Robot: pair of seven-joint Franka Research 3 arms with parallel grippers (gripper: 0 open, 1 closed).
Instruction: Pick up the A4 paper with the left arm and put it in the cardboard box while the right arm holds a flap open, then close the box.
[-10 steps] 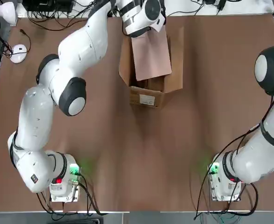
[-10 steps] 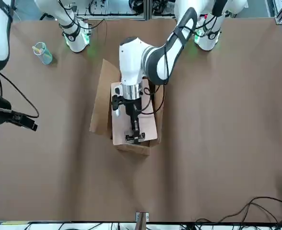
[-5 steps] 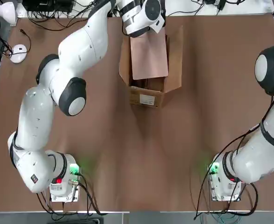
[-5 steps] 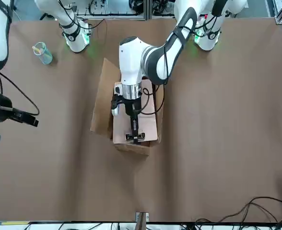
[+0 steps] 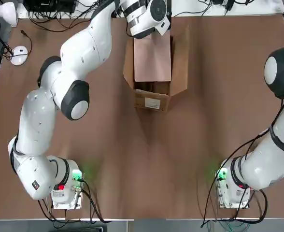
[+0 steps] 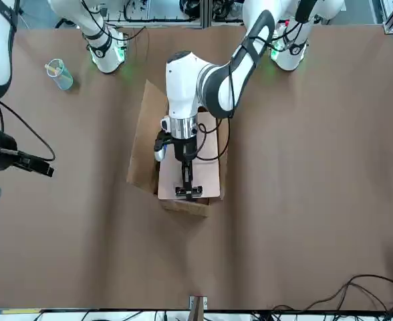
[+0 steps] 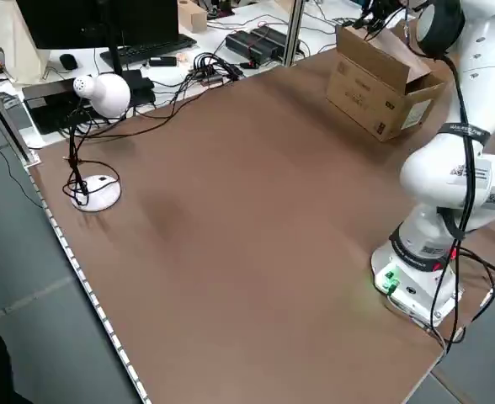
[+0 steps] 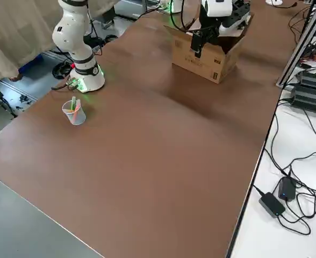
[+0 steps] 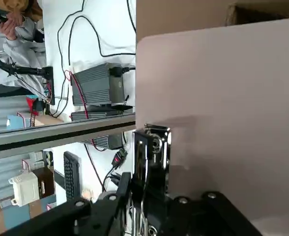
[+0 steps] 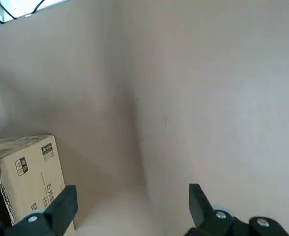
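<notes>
One A4 paper (image 5: 153, 59) is what I have to place, and it hangs over the open mouth of the cardboard box (image 5: 153, 94), lined up with the box's long sides, its metal clip (image 6: 188, 192) at the end farthest from the labelled face. My left gripper (image 6: 187, 187) is clenched on that clip, as the left wrist view shows the fingers (image 9: 149, 162) pinched tight around it with the sheet stretching away flat.

To finish this step well, I judge I should keep the sheet square to the box walls and lower it straight, so its long edges slip between the side flaps instead of catching on them. I would let go only once the sheet rests inside, then lift clear before any flap is folded.

My right gripper (image 10: 130, 206) is spread wide and empty, well away from the box on the side of the flap that stands tall (image 6: 143, 140); it holds nothing yet, so in my judgement that flap could lean in on the sheet.

Counting outward from the box: one box with one white label (image 5: 152, 103), two arms, one plastic cup (image 8: 73, 112) with something coloured in it near the right arm's base (image 8: 85, 80), one desk lamp (image 7: 96, 93) at the worktop's (image 5: 147, 164) far left edge and one computer mouse on the white desk beyond it.
</notes>
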